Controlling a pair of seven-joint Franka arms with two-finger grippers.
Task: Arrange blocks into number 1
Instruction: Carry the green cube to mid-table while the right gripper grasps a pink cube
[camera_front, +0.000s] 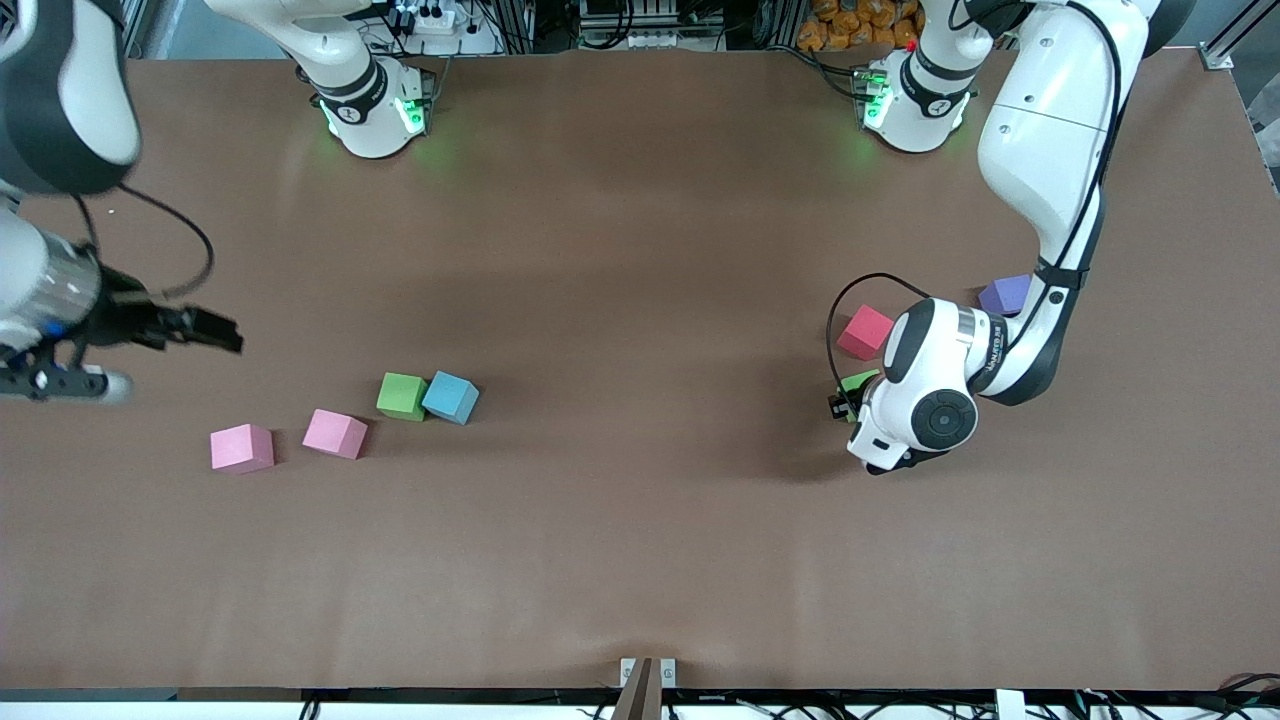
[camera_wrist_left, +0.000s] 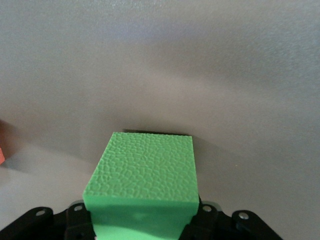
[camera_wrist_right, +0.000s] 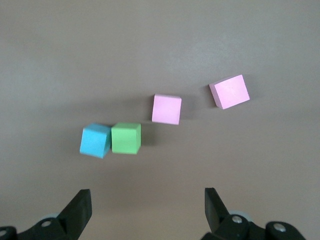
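My left gripper (camera_front: 848, 400) is shut on a green block (camera_wrist_left: 145, 170), low at the table toward the left arm's end; my hand hides most of that block (camera_front: 858, 381) in the front view. Beside it lie a red block (camera_front: 866, 332) and, farther from the front camera, a purple block (camera_front: 1005, 295). Toward the right arm's end lie a second green block (camera_front: 402, 396) touching a blue block (camera_front: 451, 397), and two pink blocks (camera_front: 336, 433) (camera_front: 241, 447). My right gripper (camera_front: 215, 330) hangs open and empty above the table close to these, its fingertips (camera_wrist_right: 82, 205) wide apart.
The brown table (camera_front: 640, 560) spreads wide between the two groups of blocks. Both arm bases (camera_front: 375, 110) (camera_front: 915, 105) stand at the table's edge farthest from the front camera. The left arm's elbow (camera_front: 1040, 150) reaches over the purple block's corner of the table.
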